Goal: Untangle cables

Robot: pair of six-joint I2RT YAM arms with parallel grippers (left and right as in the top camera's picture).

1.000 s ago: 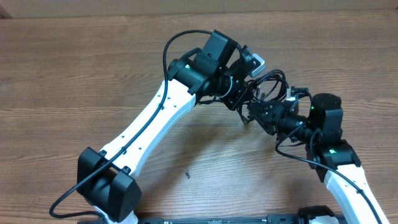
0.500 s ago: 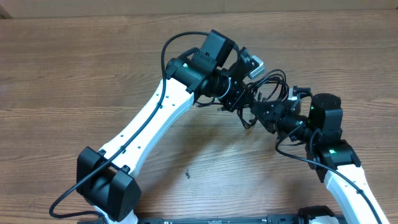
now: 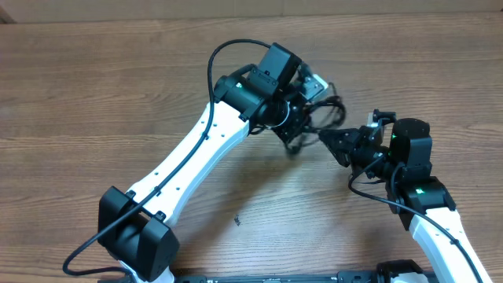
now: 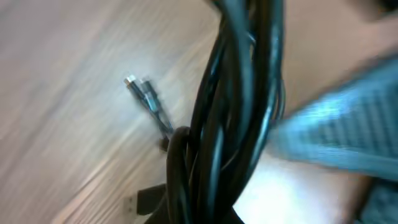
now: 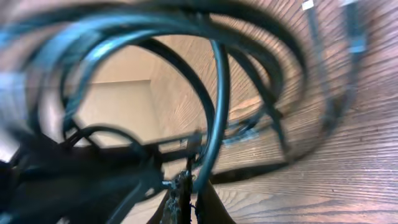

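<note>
The cables (image 3: 328, 112) hang as a looped black bundle between my two grippers, well above the wooden table. My left gripper (image 3: 297, 135) is shut on the bundle; in the left wrist view the cables (image 4: 230, 112) run from the top edge down into the jaws, and a silver-tipped plug (image 4: 142, 92) dangles to the left. My right gripper (image 3: 330, 139) comes in from the right and is shut on one strand. In the right wrist view that strand (image 5: 216, 124) drops from the blurred loops into the pinched fingertips (image 5: 181, 202).
The wooden table (image 3: 94, 94) stretches to the left and front. A small dark speck (image 3: 236, 221) lies near the front middle. The left arm's own thick cable (image 3: 224, 55) arches above its wrist. The table's far edge runs along the top.
My right gripper has shut on a strand. The bundle has drawn in tighter and shifted slightly left with my left gripper, which stays shut.
</note>
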